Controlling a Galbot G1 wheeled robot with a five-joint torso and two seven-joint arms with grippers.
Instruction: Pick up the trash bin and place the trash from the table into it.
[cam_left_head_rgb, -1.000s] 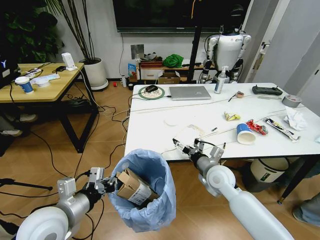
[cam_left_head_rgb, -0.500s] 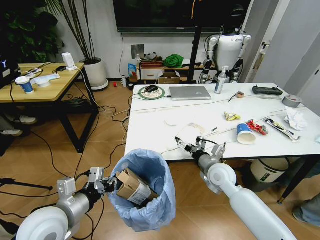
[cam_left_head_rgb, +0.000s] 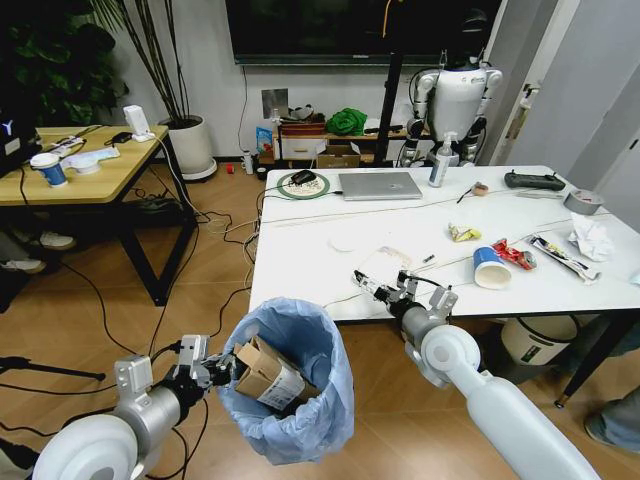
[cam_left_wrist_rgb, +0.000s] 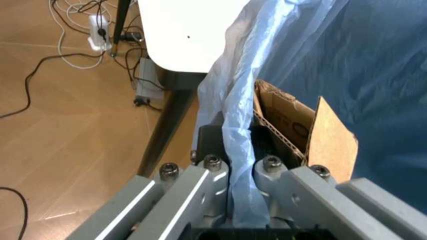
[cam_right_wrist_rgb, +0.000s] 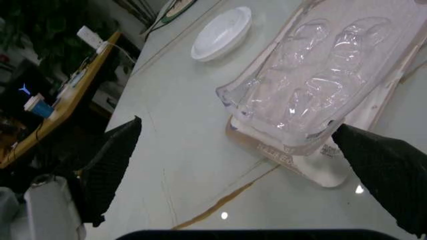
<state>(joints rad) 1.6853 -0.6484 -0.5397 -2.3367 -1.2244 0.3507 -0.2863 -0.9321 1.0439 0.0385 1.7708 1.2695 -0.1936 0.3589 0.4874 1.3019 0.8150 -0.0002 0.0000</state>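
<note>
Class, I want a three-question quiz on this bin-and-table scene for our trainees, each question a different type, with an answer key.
1. True or false: the left claw is shut on the trash bin rim.
2. What already lies inside the trash bin? A) paper cup B) cardboard packet C) tissue
3. Fill in: the open right claw points at a clear plastic ____ on the table.

Key:
1. True; the bag liner is pinched between its fingers.
2. B, the cardboard packet. The paper cup lies on the table.
3. Blister pack.
</note>
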